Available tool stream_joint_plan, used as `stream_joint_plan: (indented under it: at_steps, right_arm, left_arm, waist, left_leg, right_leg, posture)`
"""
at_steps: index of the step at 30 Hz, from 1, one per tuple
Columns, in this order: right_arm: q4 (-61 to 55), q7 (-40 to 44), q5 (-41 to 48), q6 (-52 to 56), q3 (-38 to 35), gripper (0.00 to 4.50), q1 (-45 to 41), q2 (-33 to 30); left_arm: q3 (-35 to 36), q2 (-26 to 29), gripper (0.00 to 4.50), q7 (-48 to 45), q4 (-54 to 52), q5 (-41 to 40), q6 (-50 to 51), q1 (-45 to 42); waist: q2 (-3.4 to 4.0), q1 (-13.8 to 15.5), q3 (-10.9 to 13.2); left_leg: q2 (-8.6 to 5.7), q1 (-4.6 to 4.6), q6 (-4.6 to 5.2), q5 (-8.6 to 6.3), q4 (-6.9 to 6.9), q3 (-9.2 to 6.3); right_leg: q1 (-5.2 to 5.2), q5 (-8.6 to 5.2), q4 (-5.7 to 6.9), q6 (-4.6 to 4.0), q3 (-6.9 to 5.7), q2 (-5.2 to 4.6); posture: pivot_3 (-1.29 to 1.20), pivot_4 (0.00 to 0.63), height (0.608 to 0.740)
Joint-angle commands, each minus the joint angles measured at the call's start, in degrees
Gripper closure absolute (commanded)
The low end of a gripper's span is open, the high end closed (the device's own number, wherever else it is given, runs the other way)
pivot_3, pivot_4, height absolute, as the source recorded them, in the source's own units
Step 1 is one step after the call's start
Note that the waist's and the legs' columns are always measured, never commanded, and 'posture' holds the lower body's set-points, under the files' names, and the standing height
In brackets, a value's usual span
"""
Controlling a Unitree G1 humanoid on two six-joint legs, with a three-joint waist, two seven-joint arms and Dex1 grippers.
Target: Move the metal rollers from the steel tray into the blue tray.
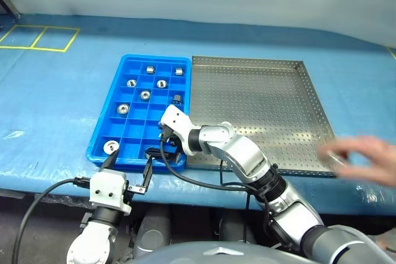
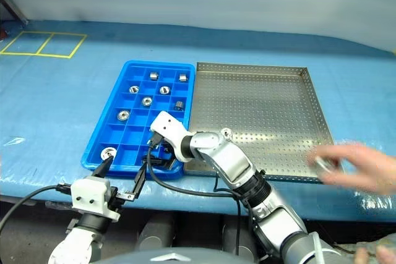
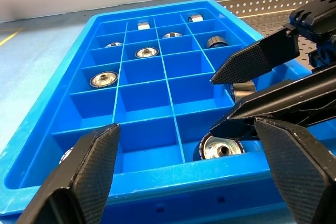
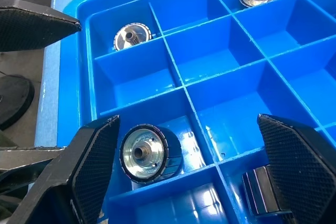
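Metal rollers (image 1: 145, 95) sit scattered in the blue tray (image 1: 105, 126), centre-left of frame; both the left gripper (image 1: 131, 170) and right gripper (image 1: 167, 151) gape, released, at its lower edge.

No readable text, labels, brands, numbers or signs anywhere

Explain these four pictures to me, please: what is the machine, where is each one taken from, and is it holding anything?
It is a humanoid robot with two arms, each ending in a two-fingered hand. Two pictures come from its head, looking down; the other two come from cameras on its wrists. On the blue-covered table sit a blue tray of small compartments, several holding metal rollers, and a steel tray beside it. The right hand hangs open over the blue tray's near end, gripping nothing. The left hand waits open just before that tray. A person's hand reaches in at the steel tray's corner.
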Motion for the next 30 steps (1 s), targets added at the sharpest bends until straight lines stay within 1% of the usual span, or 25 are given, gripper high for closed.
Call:
stream_joint_plan:
  at_steps: [1, 12, 15, 20, 24, 27, 30]
  right_arm:
    - [-1.79, 0.11, 0.44, -0.08, 0.57, 0.06, 0.32, 0.93]
    - [-2.05, -0.48, 0.75, -0.04, -0.35, 0.06, 0.50, 1.35]
    - [-1.87, -2.00, 1.14, -1.01, -2.89, 0.06, 0.06, 2.83]
    - [-1.80, -3.54, 2.26, -2.13, -8.46, 0.06, -2.29, 4.47]
    - [-1.49, -5.59, 1.90, -2.82, -12.27, 0.06, -3.73, 3.96]
    - [-1.51, -7.37, 1.25, -2.78, -14.14, 0.06, -3.83, 3.21]
    - [-2.99, -10.79, -0.55, -1.93, -16.53, 0.06, -2.61, 0.99]
  left_arm:
    - [-0.85, 0.58, 0.00, -1.05, -1.63, -0.63, -0.43, -0.35]
    - [-0.55, 0.74, 0.00, -1.10, -1.66, -1.08, -0.25, -0.48]
    - [0.17, 0.88, 0.00, -1.07, -1.94, -1.23, -0.27, -0.42]
    - [3.82, 2.24, 0.00, -1.92, -3.56, -2.61, 0.38, -0.94]
    - [7.29, 3.37, 0.00, -2.91, -5.74, -6.44, 4.41, -2.51]
    - [8.26, 4.63, 0.00, -3.98, -7.03, -9.26, 8.23, -4.75]
    - [8.69, 6.55, 0.00, -4.15, -7.30, -10.16, 13.76, -10.52]
  waist:
    - [0.00, 0.00, 0.00]
    - [0.00, -0.01, 0.00]
    - [0.00, -0.11, 0.00]
    - [0.01, -0.46, 0.01]
    - [0.01, -0.69, 0.01]
    - [0.01, -1.33, 0.01]
    - [0.02, -1.86, 0.01]
  left_leg:
    - [0.00, 0.00, 0.00, 0.00, 0.00, 0.00]
    - [0.00, 0.00, 0.00, 0.00, 0.00, 0.00]
    - [0.00, 0.00, 0.00, 0.00, 0.00, 0.00]
    - [0.03, -0.03, 0.00, 0.00, -0.01, 0.00]
    - [0.03, -0.03, 0.00, 0.00, 0.00, 0.01]
    - [0.03, -0.03, 0.00, 0.00, -0.01, 0.02]
    - [0.02, -0.02, -0.01, 0.01, -0.02, 0.02]
  right_leg:
    - [0.00, 0.00, 0.00, 0.00, 0.00, 0.00]
    - [0.00, 0.00, 0.00, 0.00, 0.00, 0.00]
    - [-0.01, 0.00, 0.00, 0.00, 0.00, 0.00]
    - [-0.04, -0.01, 0.02, -0.01, -0.01, 0.03]
    - [-0.03, -0.01, 0.00, -0.01, -0.01, 0.02]
    - [-0.04, -0.01, 0.01, -0.01, 0.00, 0.02]
    - [-0.02, -0.01, 0.02, -0.02, 0.00, 0.03]
  posture:
    - [0.32, 0.150, 0.740]
    - [0.31, 0.150, 0.740]
    - [0.31, 0.150, 0.740]
    - [0.29, 0.150, 0.740]
    - [0.25, 0.150, 0.740]
    - [0.22, 0.150, 0.740]
    - [0.17, 0.150, 0.740]
